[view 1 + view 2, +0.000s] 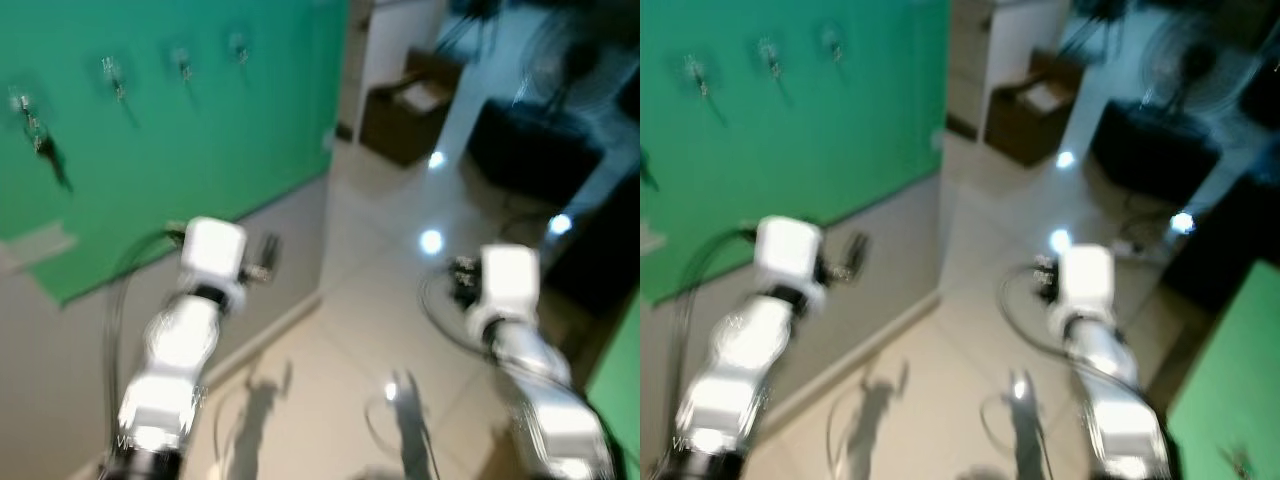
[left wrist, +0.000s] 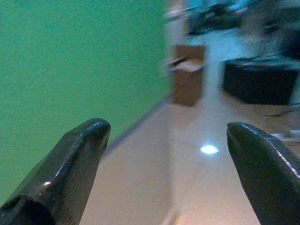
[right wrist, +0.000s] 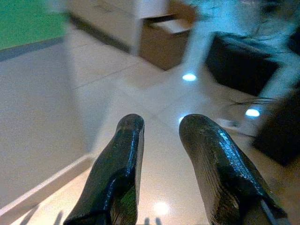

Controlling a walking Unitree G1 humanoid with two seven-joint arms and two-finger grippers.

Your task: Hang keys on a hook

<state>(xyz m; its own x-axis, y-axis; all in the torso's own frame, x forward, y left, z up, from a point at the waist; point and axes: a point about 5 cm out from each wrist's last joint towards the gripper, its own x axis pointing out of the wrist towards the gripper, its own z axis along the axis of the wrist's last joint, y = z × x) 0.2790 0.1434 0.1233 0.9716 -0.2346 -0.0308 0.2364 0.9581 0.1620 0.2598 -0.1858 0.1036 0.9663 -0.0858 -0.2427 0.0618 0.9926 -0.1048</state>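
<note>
Your left hand (image 2: 166, 140) is spread wide, its two black fingers (image 2: 70, 168) far apart with nothing between them; past them you see the green wall panel (image 2: 79, 56) and pale tiled floor (image 2: 197, 178). From the head camera, your left arm (image 1: 185, 340) reaches forward towards the bottom edge of that green panel, where the grey lower wall (image 1: 60, 380) begins. Your right hand (image 3: 161, 133) has its fingers (image 3: 117, 164) drawn close together, a narrow gap left between the tips, and nothing is held there. Your right arm (image 1: 520, 330) stretches out over open floor, well away from the wall.

The whole scene is blurred. On the green panel, up and to the left of your left arm, you have a row of four small hooks (image 1: 115, 72). A dark bunch of keys (image 1: 45, 150) hangs from the leftmost hook (image 1: 22, 100); the other three look bare, though the blur makes it hard to be certain.

Further out, an open cardboard box (image 1: 410, 110) sits on the floor beside a white cabinet (image 1: 395, 40). A dark low piece of furniture (image 1: 535, 150) stands to the right of it, and bright lamp reflections (image 1: 431, 240) glare off the tiles between your arms.
</note>
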